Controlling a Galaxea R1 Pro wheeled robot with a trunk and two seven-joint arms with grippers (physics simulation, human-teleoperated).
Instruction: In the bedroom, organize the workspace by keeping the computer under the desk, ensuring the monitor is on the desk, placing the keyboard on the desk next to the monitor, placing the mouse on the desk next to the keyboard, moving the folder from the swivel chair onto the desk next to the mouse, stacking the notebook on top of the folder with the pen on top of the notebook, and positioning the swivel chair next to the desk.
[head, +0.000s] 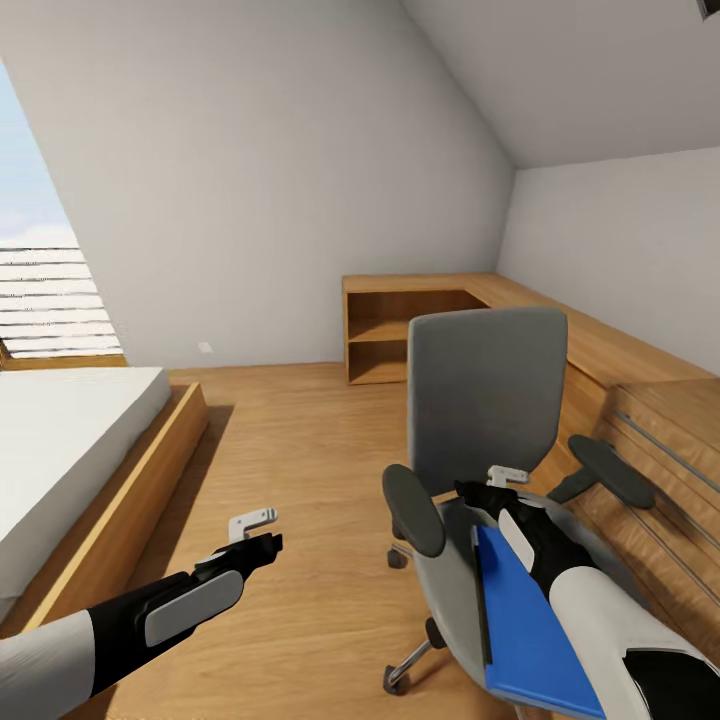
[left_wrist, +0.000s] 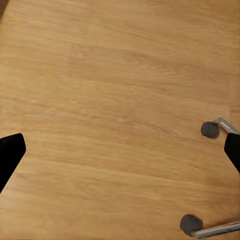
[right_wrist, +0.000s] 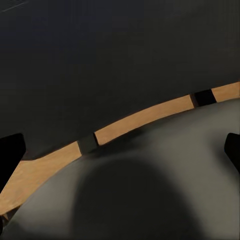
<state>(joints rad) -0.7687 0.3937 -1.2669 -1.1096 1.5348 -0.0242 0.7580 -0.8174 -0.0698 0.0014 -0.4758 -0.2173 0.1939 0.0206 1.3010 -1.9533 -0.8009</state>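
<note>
Folder (head: 535, 630) not yet moved: lies flat on seat of chair (head: 487, 400), under right arm. Right pincer (head: 492, 490) spread open, empty, hanging over back of seat near backrest. Left pincer (head: 262, 540) open too, empty, above bare floor (left_wrist: 110, 100) beside chair castors. Nearly whole task left, to judge from this.

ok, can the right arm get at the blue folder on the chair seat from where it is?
Probably yes. The right gripper hangs over the swivel chair seat, just past the far end of the folder, fingers spread. Nothing lies on the folder; the armrests sit off to either side. It would need to pull back and drop.
</note>
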